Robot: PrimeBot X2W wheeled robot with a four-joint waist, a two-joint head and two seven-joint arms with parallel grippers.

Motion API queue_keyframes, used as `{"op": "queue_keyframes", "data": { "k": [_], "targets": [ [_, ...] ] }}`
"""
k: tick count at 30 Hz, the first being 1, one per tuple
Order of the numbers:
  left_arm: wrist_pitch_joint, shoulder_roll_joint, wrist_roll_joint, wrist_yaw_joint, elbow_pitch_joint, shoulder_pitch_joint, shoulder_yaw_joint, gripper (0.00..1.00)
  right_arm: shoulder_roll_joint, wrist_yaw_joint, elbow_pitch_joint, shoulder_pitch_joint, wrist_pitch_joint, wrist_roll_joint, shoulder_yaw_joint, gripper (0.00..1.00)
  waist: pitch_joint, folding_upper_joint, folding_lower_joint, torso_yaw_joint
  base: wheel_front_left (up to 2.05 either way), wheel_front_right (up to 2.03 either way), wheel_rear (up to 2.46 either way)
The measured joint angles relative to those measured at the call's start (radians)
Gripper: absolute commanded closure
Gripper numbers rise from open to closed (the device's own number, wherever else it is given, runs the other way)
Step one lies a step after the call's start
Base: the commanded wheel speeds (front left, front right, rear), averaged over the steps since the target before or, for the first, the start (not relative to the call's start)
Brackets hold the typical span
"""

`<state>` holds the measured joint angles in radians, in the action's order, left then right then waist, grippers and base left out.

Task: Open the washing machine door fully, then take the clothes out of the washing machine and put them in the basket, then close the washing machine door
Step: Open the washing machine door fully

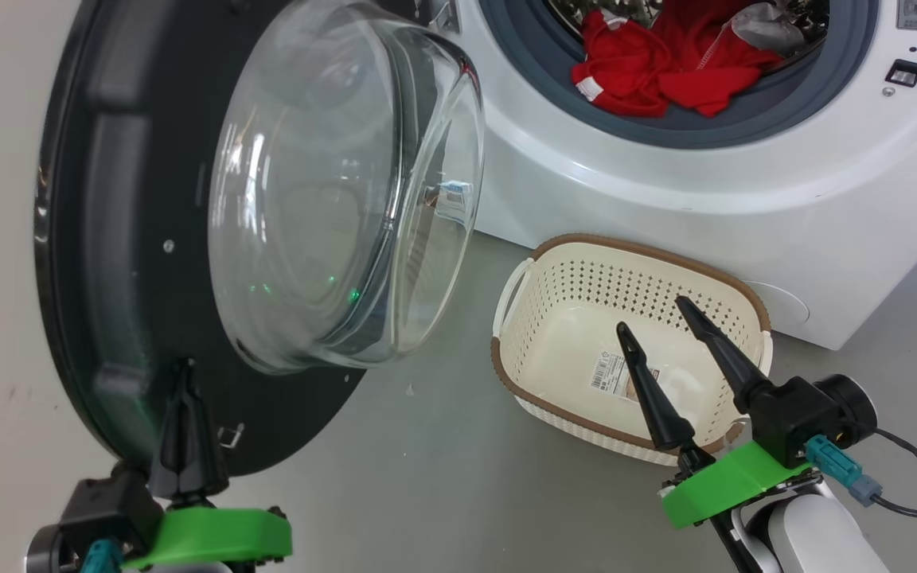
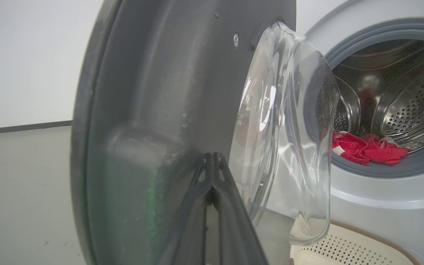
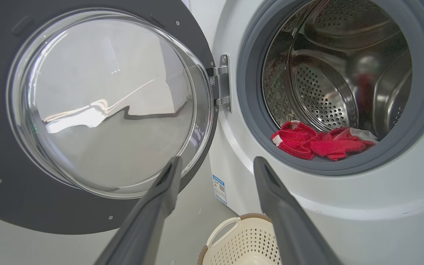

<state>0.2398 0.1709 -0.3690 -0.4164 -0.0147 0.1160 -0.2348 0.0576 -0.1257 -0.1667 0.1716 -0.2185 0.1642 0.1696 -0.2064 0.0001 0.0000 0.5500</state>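
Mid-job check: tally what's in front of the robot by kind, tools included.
Washing machine: 1
Door: 1
Basket: 1
Heap of clothes: 1
Tools: 2, left tool and right tool
Total: 6

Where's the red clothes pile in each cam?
Head view: clothes top right, on the grey seal.
Left wrist view: clothes at right, just below mid-height.
Right wrist view: clothes right of centre.
Shared landmark: door's glass bowl, left of them everywhere.

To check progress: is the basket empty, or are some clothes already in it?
Empty. The basket has a bare bottom with just a paper label; the red clothes lie in the washing machine drum.
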Motion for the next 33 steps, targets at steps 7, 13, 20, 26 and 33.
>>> {"op": "queue_keyframes", "data": {
  "k": [7,13,20,26,33],
  "targets": [
    [0.005,0.000,-0.009,0.001,0.054,0.036,0.046,1.00,0.000,0.000,0.004,0.000,0.009,-0.007,-0.001,0.00,-0.002,0.0000,0.0000,-0.002,0.00,0.00,0.00],
    [0.010,-0.032,-0.067,0.049,0.069,0.073,0.105,1.00,0.000,0.000,0.010,0.000,0.018,-0.015,-0.002,0.00,-0.009,0.0000,0.0000,-0.002,0.00,0.00,0.00],
    [0.013,-0.075,-0.074,0.102,0.100,0.120,0.173,1.00,0.000,0.000,0.021,0.000,0.035,-0.034,-0.004,0.00,-0.024,0.0000,0.0000,-0.004,0.00,0.00,0.00],
    [0.013,-0.100,-0.070,0.148,0.154,0.163,0.240,1.00,0.000,0.000,0.038,0.000,0.048,-0.052,-0.006,0.00,-0.033,0.0000,0.0000,-0.007,0.00,0.00,0.00],
    [0.014,-0.123,-0.051,0.191,0.219,0.208,0.310,1.00,0.000,0.000,0.054,0.000,0.067,-0.062,-0.017,0.00,-0.044,0.0000,0.0000,-0.009,0.00,0.00,0.00]
  ]
}}
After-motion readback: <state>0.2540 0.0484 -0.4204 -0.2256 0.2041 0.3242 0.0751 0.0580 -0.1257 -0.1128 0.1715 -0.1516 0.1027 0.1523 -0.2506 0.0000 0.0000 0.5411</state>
